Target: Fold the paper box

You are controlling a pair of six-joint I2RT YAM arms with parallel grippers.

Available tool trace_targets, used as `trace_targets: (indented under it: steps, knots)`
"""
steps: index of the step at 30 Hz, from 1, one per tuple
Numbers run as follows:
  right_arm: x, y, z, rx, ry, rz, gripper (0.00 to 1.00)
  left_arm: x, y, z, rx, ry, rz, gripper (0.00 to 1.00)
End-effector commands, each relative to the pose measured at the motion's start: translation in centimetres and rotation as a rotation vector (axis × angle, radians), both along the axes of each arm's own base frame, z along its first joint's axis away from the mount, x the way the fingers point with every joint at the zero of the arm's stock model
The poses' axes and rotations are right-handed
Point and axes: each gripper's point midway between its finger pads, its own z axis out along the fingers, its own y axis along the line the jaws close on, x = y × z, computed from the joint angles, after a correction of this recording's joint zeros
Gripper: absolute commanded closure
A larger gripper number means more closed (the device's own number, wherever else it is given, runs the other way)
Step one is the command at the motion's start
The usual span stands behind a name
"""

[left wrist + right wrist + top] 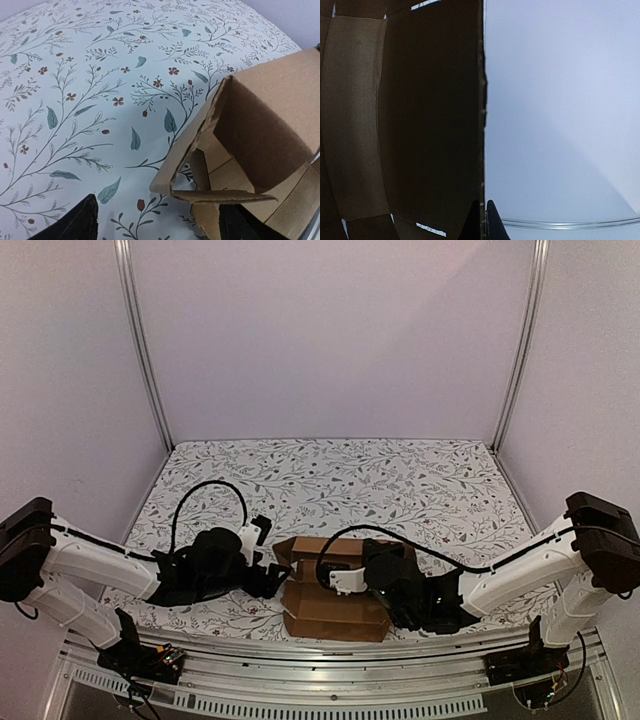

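— Looking for the paper box [335,595]. Lying where?

— Sitting on the flower-printed table [400,480], toward the near edge, right between the two arms. Standing only partly folded: brown panels rising at the back, a flatter part lying nearer the front.

— Checking the left gripper [278,575] next. Holding anything?

— Not pinching anything. Hovering just beside the box's left end. Keeping its fingers [75,222] spread wide in the left wrist view, one over bare printed cloth and well apart from the cardboard, the other down low by the box's open corner. Cannot tell about that second one touching or not. Looking straight into an open end there, with a side wall tilting outward and a small flap poking across underneath.

— And turning to the right gripper [483,220]?

— Reaching in from the right, low over the middle of the box. Pressing its fingertips together on the thin edge of an upright panel, one dark tip on either side of the cardboard. Seeing the shaded inner face of the box to the left of that edge in the right wrist view, with creases running down it, and only a pale wall to the right.
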Motion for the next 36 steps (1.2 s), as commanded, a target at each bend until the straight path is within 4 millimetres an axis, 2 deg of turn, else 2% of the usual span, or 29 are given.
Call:
trace_targets:
  steps: [1, 12, 24, 36]
  knots:
    - [-0.3, 0.0, -0.9, 0.016, 0.007, -0.005, 1.0, 0.8, -0.5, 1.6, -0.017, -0.037, -0.009, 0.18]
    - [-0.3, 0.1, -1.0, 0.022, 0.007, -0.007, 1.0, -0.4, -1.0, 1.0, -0.043, 0.006, -0.064, 0.19]
    - [-0.4, 0.2, -1.1, 0.021, 0.008, -0.006, 1.0, -1.3, -0.2, 1.1, -0.03, 0.022, -0.075, 0.19]
    - [-0.4, 0.3, -0.9, 0.026, 0.007, -0.002, 1.0, -2.8, 3.9, 3.3, -0.025, 0.029, 0.003, 0.2]
